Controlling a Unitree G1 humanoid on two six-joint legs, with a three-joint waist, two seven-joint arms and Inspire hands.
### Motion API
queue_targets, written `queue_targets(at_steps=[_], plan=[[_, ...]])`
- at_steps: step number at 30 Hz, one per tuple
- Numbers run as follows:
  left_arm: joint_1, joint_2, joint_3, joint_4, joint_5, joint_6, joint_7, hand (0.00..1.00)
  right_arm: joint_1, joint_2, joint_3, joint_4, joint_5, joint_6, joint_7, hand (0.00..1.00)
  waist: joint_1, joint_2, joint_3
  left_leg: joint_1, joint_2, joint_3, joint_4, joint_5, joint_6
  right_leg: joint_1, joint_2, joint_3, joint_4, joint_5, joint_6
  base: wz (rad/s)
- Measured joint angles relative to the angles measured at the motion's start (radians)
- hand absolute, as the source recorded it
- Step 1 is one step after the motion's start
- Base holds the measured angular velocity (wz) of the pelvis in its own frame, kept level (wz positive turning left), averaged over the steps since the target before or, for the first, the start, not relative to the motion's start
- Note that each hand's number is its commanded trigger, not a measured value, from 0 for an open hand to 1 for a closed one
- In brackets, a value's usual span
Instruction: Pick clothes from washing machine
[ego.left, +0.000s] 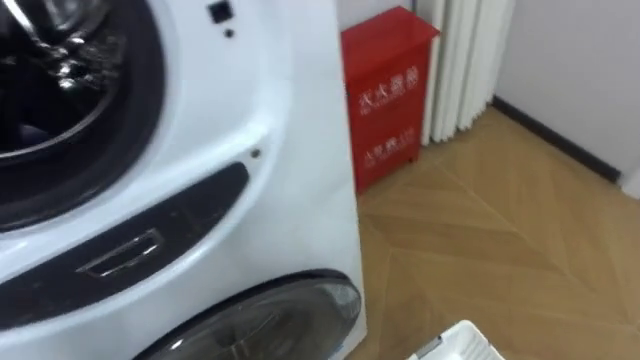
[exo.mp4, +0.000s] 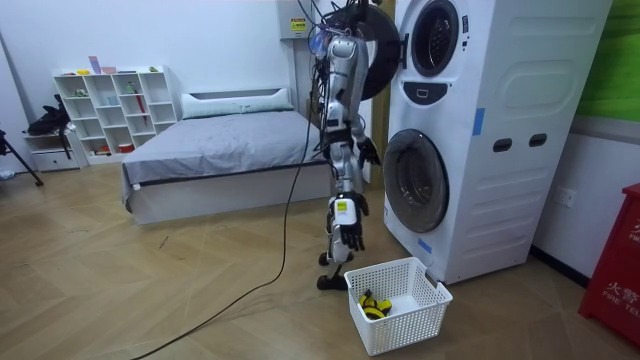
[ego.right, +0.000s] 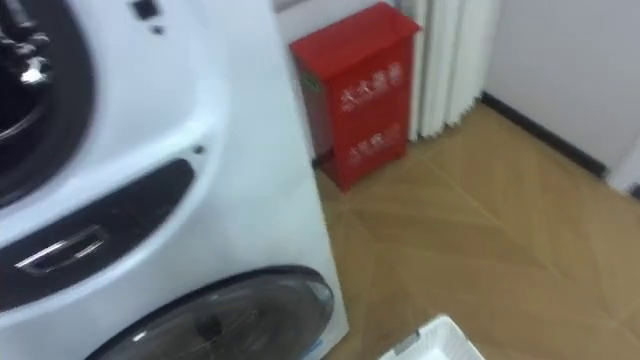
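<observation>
Washer stack (exo.mp4: 480, 130) | upper door (exo.mp4: 375, 50) open | robot stands facing it | hand (exo.mp4: 368, 150): grip can't tell | yellow-blk item (exo.mp4: 372, 305) in white basket (exo.mp4: 410, 325) on floor nr feet

Home bedroom, grey bed (exo.mp4: 220, 140), white shelf (exo.mp4: 110, 108), stacked washing machines (exo.mp4: 480, 140)

The washing machine (exo.mp4: 470, 140) is a white stacked pair of front-loading units, upright on the floor.

Upper unit: the round dark door (exo.mp4: 383, 55) is swung open toward 9 o'clock of its port. In the left eye view the open port (ego.left: 60, 90) sits at 10 o'clock, with a dark gasket and a shiny metal drum. The drum's contents cannot be made out.

Lower unit: the glazed round door (exo.mp4: 410, 180) is shut.

A yellow-and-black piece of clothing (exo.mp4: 374, 305) lies in the white basket (exo.mp4: 400, 337), at 7 o'clock from the lower door.
</observation>
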Motion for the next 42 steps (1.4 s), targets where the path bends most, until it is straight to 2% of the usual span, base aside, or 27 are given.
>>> queue_targets(at_steps=[1,2,3,5,8,11,12,13,14,18,20,24,25,28,30,33,36,37,40,41,42], plan=[[0.01,-0.001,0.019,-0.004,0.017,0.006,0.001,0.0,0.002,0.008,0.0,0.0,0.014,0.006,0.001,0.0,0.003,-0.016,-0.0037,0.015,-0.003,-0.014,-0.002,0.0,0.0,0.032,-0.003,-0.02,-0.019,0.0,0.0,0.42],[0.018,-0.001,0.036,-0.008,0.026,0.007,0.006,0.0,0.003,0.016,0.0,0.003,0.033,0.014,0.0,0.0,0.009,-0.035,-0.002,0.031,-0.005,-0.027,-0.003,0.0,0.0,0.06,-0.006,-0.035,-0.035,0.0,-0.001,0.44],[0.023,-0.001,0.042,-0.011,0.028,0.007,0.012,0.0,0.009,0.021,0.0,0.003,0.042,0.017,0.0,0.0,0.011,-0.044,-0.0022,0.037,-0.005,-0.03,-0.003,0.0,0.0,0.074,-0.007,-0.044,-0.045,0.0,-0.001,0.37],[0.042,-0.003,0.083,-0.012,0.039,0.016,0.018,0.0,0.009,0.036,0.0,0.003,0.088,0.026,0.001,0.0,0.023,-0.074,-0.0066,0.059,-0.01,-0.049,-0.007,0.0,0.0,0.113,-0.009,-0.062,-0.072,0.0,-0.001,0.29],[0.067,-0.003,0.129,-0.012,0.054,0.035,0.022,0.0,0.011,0.04,0.0,0.003,0.157,0.054,0.002,0.0,0.046,-0.104,-0.0069,0.075,-0.017,-0.067,-0.011,0.0,0.0,0.147,-0.012,-0.079,-0.09,0.0,-0.001,0.2],[0.091,-0.002,0.19,-0.011,0.054,0.058,0.039,0.0,0.012,0.042,-0.003,0.01,0.256,0.077,0.003,0.0,0.066,-0.126,-0.0083,0.084,-0.019,-0.085,-0.015,-0.002,-0.003,0.162,-0.013,-0.089,-0.094,0.0,0.0,0.11],[0.093,-0.002,0.204,-0.011,0.054,0.062,0.04,0.0,0.012,0.043,-0.008,0.014,0.27,0.079,0.004,0.0,0.068,-0.129,-0.0046,0.09,-0.019,-0.09,-0.015,-0.003,-0.003,0.17,-0.013,-0.092,-0.094,0.0,0.0,0.12],[0.1,-0.003,0.237,-0.011,0.058,0.067,0.039,0.0,0.015,0.047,-0.023,0.021,0.28,0.086,0.007,0.0,0.07,-0.131,-0.0006,0.1,-0.02,-0.096,-0.017,-0.003,-0.004,0.182,-0.013,-0.102,-0.094,0.0,0.0,0.22],[0.104,-0.003,0.268,-0.007,0.079,0.07,0.039,0.0,0.019,0.049,-0.034,0.035,0.28,0.087,0.018,0.0,0.072,-0.133,0.0001,0.11,-0.02,-0.104,-0.018,-0.004,-0.005,0.194,-0.013,-0.107,-0.093,0.0,0.0,0.23],[0.111,-0.003,0.339,0.008,0.141,0.08,0.036,0.0,0.03,0.052,-0.072,0.081,0.274,0.102,0.047,0.0,0.073,-0.133,0.0003,0.123,-0.021,-0.115,-0.021,-0.007,-0.006,0.214,-0.014,-0.13,-0.094,-0.004,0.006,0.18],[0.115,-0.005,0.359,0.011,0.159,0.1,0.029,0.0,0.036,0.055,-0.072,0.12,0.266,0.113,0.065,0.0,0.082,-0.134,0.0001,0.124,-0.021,-0.122,-0.021,-0.009,-0.006,0.22,-0.013,-0.136,-0.104,-0.007,0.004,0.07],[0.118,-0.007,0.363,0.012,0.184,0.137,0.007,0.0,0.077,0.068,-0.025,0.12,0.214,0.14,0.089,0.0,0.115,-0.139,0.0017,0.135,-0.019,-0.128,-0.013,-0.018,-0.006,0.232,-0.01,-0.127,-0.105,-0.008,0.0,0.0],[0.119,-0.009,0.363,0.013,0.184,0.15,0.0,0.0,0.076,0.07,-0.011,0.12,0.182,0.148,0.101,0.0,0.12,-0.134,-0.0009,0.134,-0.019,-0.13,-0.005,-0.02,-0.005,0.233,-0.01,-0.127,-0.104,-0.008,0.0,0.04],[0.117,-0.01,0.349,0.014,0.181,0.172,-0.021,0.0,0.058,0.077,0.059,0.114,0.109,0.15,0.121,0.0,0.132,-0.131,-0.0014,0.132,-0.013,-0.134,0.012,-0.026,-0.005,0.239,-0.009,-0.129,-0.101,-0.009,0.0,0.03],[0.11,-0.013,0.336,0.03,0.179,0.174,-0.034,0.0,0.049,0.086,0.101,0.113,0.105,0.15,0.131,0.0,0.148,-0.13,0.0,0.131,-0.005,-0.132,0.042,-0.045,-0.006,0.253,-0.004,-0.128,-0.102,-0.009,0.0,-0.02],[0.114,-0.029,0.334,0.028,0.182,0.172,-0.05,0.0,0.039,0.102,0.156,0.102,0.051,0.146,0.15,0.0,0.176,-0.122,-0.0008,0.116,0.01,-0.133,0.111,-0.08,-0.012,0.264,0.007,-0.126,-0.087,-0.019,-0.007,-0.01],[0.109,-0.028,0.318,0.028,0.182,0.17,-0.065,0.0,0.025,0.101,0.192,0.095,-0.009,0.127,0.155,0.0,0.185,-0.114,0.0081,0.066,0.042,-0.136,0.236,-0.13,-0.026,0.247,0.028,-0.126,-0.036,-0.043,-0.02,-0.03],[0.106,-0.028,0.319,0.028,0.182,0.17,-0.076,0.0,0.023,0.101,0.192,0.077,-0.037,0.126,0.155,0.0,0.187,-0.11,0.0113,0.037,0.054,-0.14,0.293,-0.141,-0.034,0.238,0.045,-0.128,-0.02,-0.049,-0.027,-0.06],[0.088,-0.028,0.319,0.014,0.185,0.171,-0.095,0.0,0.034,0.098,0.183,0.044,-0.106,0.112,0.163,0.0,0.196,-0.102,0.0104,-0.027,0.068,-0.166,0.372,-0.142,-0.042,0.199,0.057,-0.134,-0.006,-0.051,-0.049,-0.01],[0.084,-0.028,0.319,0.001,0.192,0.171,-0.1,0.0,0.032,0.097,0.166,0.035,-0.138,0.106,0.161,0.0,0.198,-0.102,0.0118,-0.059,0.088,-0.159,0.446,-0.146,-0.046,0.177,0.057,-0.149,0.018,-0.056,-0.062,-0.16],[0.084,-0.029,0.318,-0.001,0.192,0.17,-0.101,0.0,0.032,0.094,0.167,0.029,-0.15,0.102,0.159,0.0,0.202,-0.095,0.0163,-0.069,0.105,-0.154,0.519,-0.148,-0.048,0.174,0.06,-0.156,0.028,-0.059,-0.066,-0.44]])
